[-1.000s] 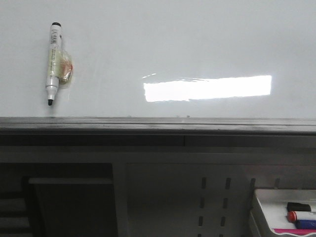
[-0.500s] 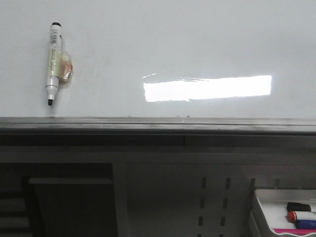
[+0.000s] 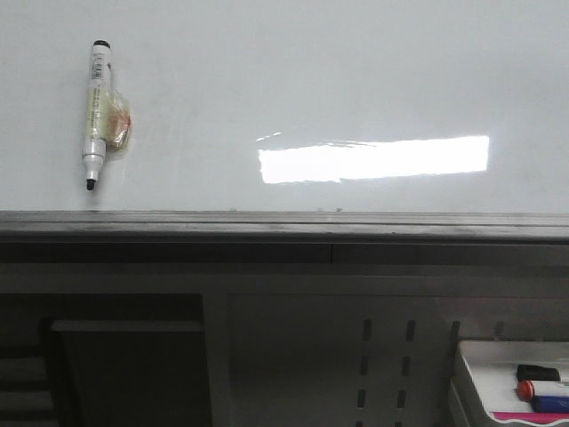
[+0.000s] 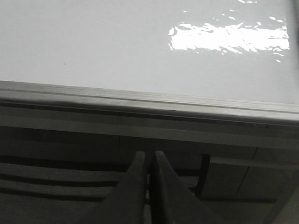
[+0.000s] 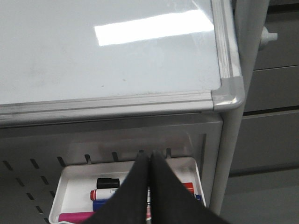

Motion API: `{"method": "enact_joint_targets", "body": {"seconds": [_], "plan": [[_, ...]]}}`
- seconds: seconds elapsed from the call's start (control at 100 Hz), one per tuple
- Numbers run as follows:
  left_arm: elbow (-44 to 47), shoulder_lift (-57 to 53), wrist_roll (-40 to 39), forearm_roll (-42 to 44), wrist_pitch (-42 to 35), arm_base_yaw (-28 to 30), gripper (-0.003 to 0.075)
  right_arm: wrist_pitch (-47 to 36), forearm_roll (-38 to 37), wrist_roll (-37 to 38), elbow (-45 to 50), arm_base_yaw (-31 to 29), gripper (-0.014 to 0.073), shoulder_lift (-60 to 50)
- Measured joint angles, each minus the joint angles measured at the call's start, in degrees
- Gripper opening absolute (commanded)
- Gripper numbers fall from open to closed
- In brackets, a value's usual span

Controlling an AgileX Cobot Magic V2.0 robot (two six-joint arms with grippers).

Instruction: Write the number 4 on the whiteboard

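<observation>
Hanging below the whiteboard (image 4: 93,42); left gripper (image 4: 149,186), right gripper (image 5: 149,186) closed, empty.

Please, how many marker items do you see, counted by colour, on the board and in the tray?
Clear marker pen, black tip, on the whiteboard: 1
Black item in the tray: 1
Red marker: 1
Blue marker: 1
Pink marker: 1
Total: 5 visible; the right gripper hides part of the tray.

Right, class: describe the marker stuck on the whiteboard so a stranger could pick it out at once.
Start at the big glossy whiteboard above the grey ledge. Go to its left side, well left of the bright reflection. The marker hangs there upright, black tip down, pale-bodied and alone, unlike the coloured markers lying in the white tray lower right.
</observation>
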Motion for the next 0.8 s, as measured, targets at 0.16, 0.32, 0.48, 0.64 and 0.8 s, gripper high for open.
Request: {"method": "enact_joint_targets", "body": {"seconds": [0.16,0.32,0.48,0.64,0.8], "plan": [[0.0,0.0,0.0,0.0,0.0,0.0,-0.002,0.0,0.0,0.0,0.0,0.0,-0.0052,0.0],[0.0,0.0,0.0,0.0,0.0,0.0,-0.002,0.0,0.0,0.0,0.0,0.0,-0.0052,0.0],[0.0,0.0,0.0,0.11,0.0,0.0,-0.002,0.0,-3.37,0.0,0.0,0.0,-0.0052,0.0],[0.0,0.0,0.0,0.11,0.0,0.0,-0.002,-2.15,-6.6,0.13,0.11,0.0,-0.0052,0.0],[0.0,0.0,0.0,0.33,0.0,0.0,-0.002,-12.02,-7.42,0.13,0.11,0.0,-0.0052,0.0]]}}
